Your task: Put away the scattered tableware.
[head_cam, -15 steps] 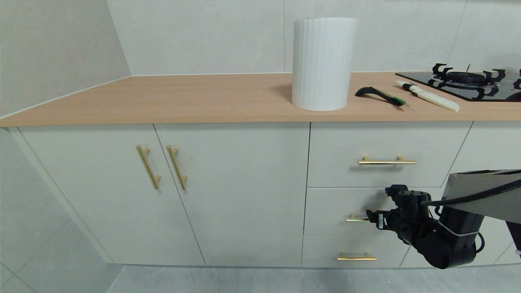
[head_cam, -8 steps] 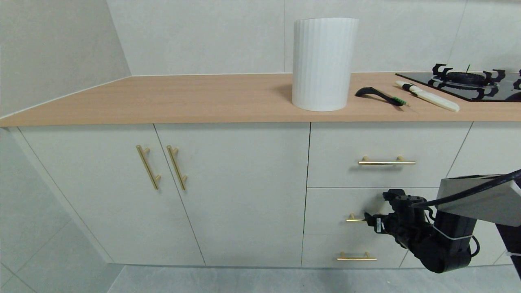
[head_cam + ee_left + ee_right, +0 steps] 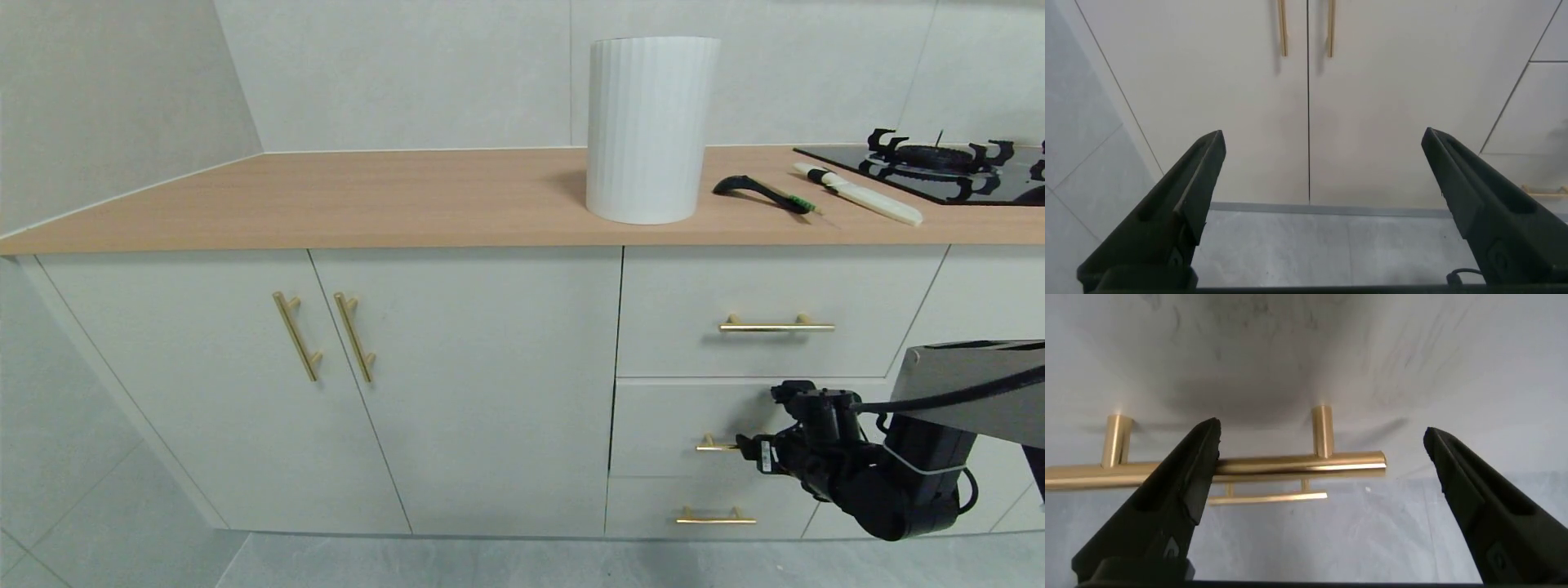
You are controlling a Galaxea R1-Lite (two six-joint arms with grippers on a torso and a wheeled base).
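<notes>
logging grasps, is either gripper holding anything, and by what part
Nothing is held. The right gripper is open at the middle drawer handle, not clamped; the left gripper is open too.

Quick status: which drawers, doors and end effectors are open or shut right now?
Top drawer: shut.
Middle drawer: looks slightly ajar.
Bottom drawer: shut.
Cabinet doors: shut.
Left end effector: open.
Right end effector: open, at the middle drawer's handle.
</notes>
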